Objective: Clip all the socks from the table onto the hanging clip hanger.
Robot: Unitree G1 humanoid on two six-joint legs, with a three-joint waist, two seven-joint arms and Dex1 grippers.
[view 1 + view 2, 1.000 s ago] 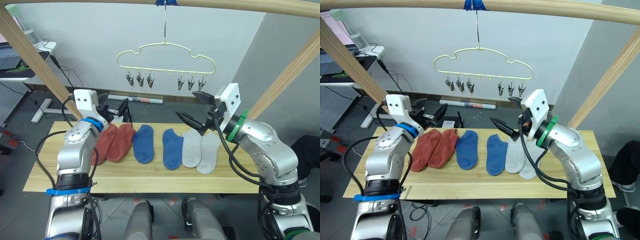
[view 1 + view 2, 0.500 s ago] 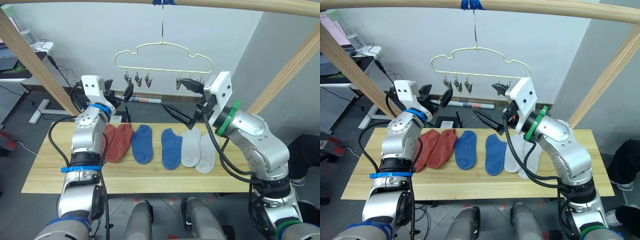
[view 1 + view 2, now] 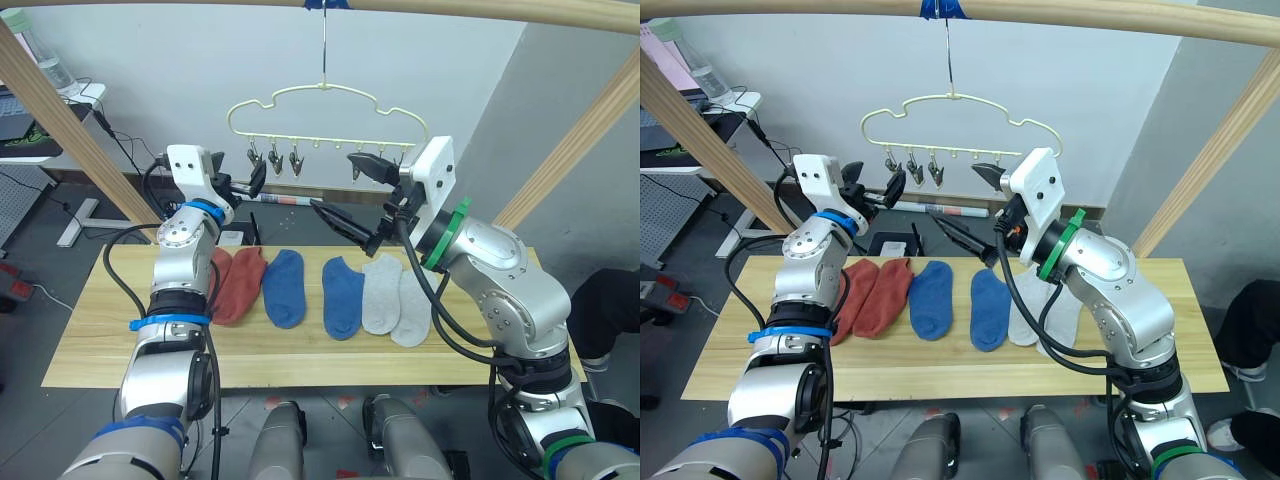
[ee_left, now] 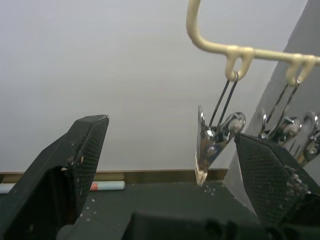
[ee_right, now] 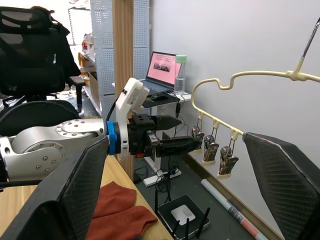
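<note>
Six socks lie in a row on the pale wooden table [image 3: 120, 340]: two rust-red socks [image 3: 243, 285], two blue socks [image 3: 286, 287] and two light grey socks [image 3: 382, 293]. Above them the pale yellow clip hanger [image 3: 325, 108] hangs by its hook, its silver clips [image 3: 276, 159] all bare. My left gripper [image 3: 243, 183] is raised beside the leftmost clip [image 4: 212, 145], open, holding nothing. Under the right-hand clips my right gripper [image 3: 335, 185] is spread wide open and empty. The right wrist view shows the left gripper [image 5: 189, 131] just short of the clips [image 5: 210, 150].
A wooden frame surrounds the scene: top bar [image 3: 450, 10], slanted pole on the left [image 3: 70, 125], another on the right [image 3: 580, 150]. A desk with a laptop [image 5: 165, 65] stands back left. A power strip [image 5: 182, 215] and a tube [image 3: 290, 200] lie on the floor behind the table.
Both arms have risen slightly. The right gripper also swung left, under the hanger's right side. The socks have not moved.
</note>
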